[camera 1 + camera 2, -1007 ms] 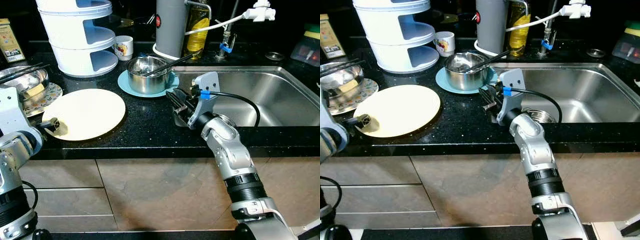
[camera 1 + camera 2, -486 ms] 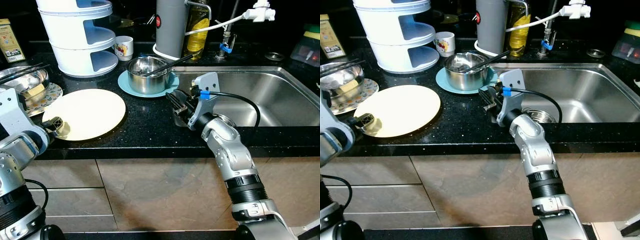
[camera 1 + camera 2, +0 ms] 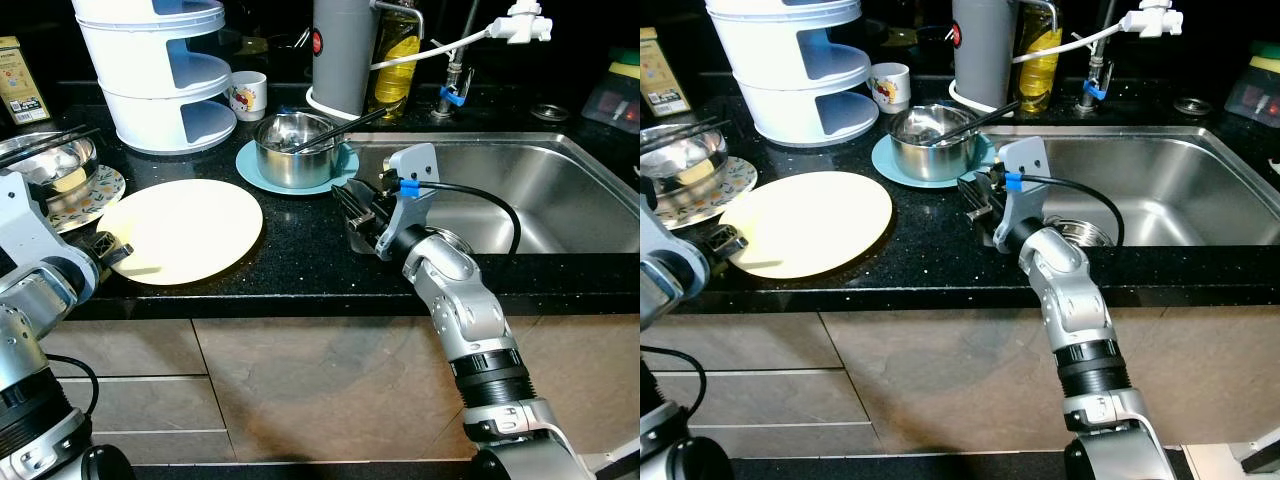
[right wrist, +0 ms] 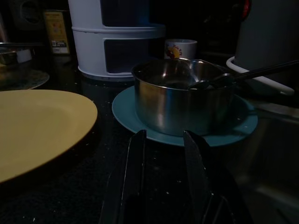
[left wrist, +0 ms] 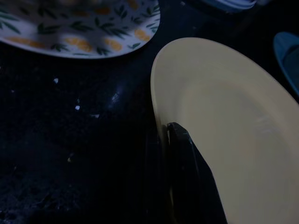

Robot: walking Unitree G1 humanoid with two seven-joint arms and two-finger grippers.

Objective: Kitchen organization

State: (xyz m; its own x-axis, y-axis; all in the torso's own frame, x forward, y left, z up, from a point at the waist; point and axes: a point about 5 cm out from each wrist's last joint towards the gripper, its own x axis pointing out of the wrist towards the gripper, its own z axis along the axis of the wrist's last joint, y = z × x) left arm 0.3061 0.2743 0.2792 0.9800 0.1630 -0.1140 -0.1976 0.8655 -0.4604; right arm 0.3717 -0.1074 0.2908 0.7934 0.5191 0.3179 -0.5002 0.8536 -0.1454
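On the counter: black stone counter (image 3: 300, 255) before the robot, with a steel sink (image 3: 560, 200) at its right side.
Left gripper: left gripper (image 3: 108, 250) sits at the near-left rim of the yellow plate (image 3: 185, 230). In its wrist view one black finger (image 5: 191, 172) lies on the plate's top face and the rim runs between the two fingers, so it appears pinched onto the plate; the picture is dark, so the grip is likely but not certain.
Plate: lies flat or nearly flat on the counter, stretching away from the left gripper toward the pot.
Beside the left gripper: a patterned dish (image 3: 85, 195) carrying a steel bowl (image 3: 45, 160), just beyond the plate's rim.
Right gripper: right gripper (image 3: 352, 205) hovers low over the counter at the sink's edge, fingers (image 4: 133, 172) a narrow gap apart and empty.
Ahead of the right gripper: a steel pot (image 3: 293, 148) with a utensil in it, standing on a blue saucer (image 3: 255, 170), close in front of the fingertips.
Further back: a white tiered rack (image 3: 160, 70) and a mug (image 3: 247, 95).
Step in hand: judged to be taking hold of the plate to move it.
Next move calls for: a firm pinch on the thin rim, then a lift that keeps the plate level and steers it wide of the patterned dish.
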